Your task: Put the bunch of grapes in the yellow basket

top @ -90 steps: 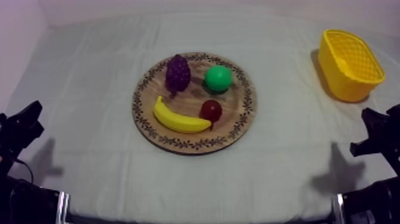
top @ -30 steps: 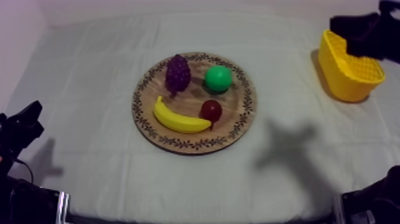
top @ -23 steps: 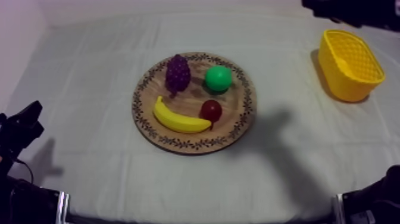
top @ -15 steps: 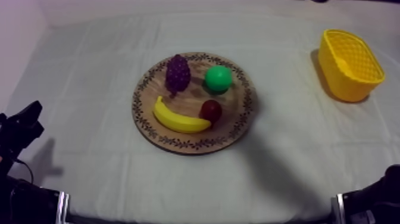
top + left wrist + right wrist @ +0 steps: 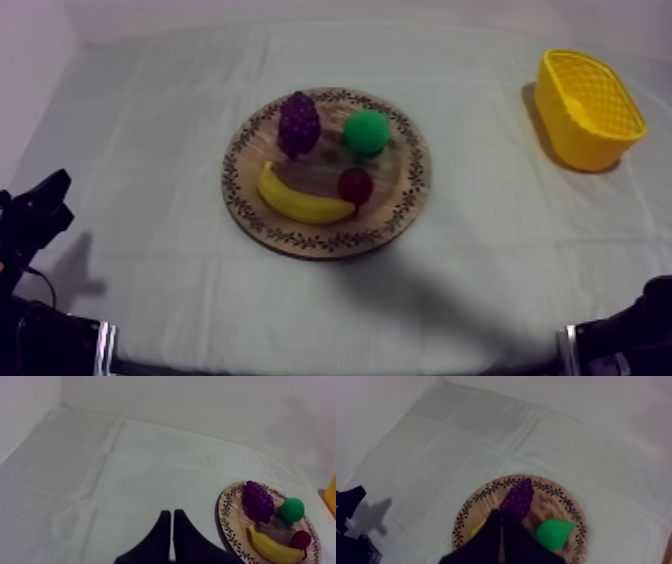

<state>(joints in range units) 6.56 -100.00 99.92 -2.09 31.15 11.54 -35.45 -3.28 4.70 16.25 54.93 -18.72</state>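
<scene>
The purple bunch of grapes stands at the back left of the round wooden board, beside a green pear. The yellow basket sits at the far right of the table. My right gripper is shut on nothing and hangs high over the board, its tips just in front of the grapes. My left gripper is shut, low at the table's left, well away from the grapes.
A banana and a small red fruit lie on the board's front half. A broad shadow covers the board and the cloth in front of it. Part of my right arm sits at the lower right edge.
My right arm rose from the lower right, swung past the basket and out over the top view's upper edge. Its shadow slid left onto the board. The left arm has not moved.
</scene>
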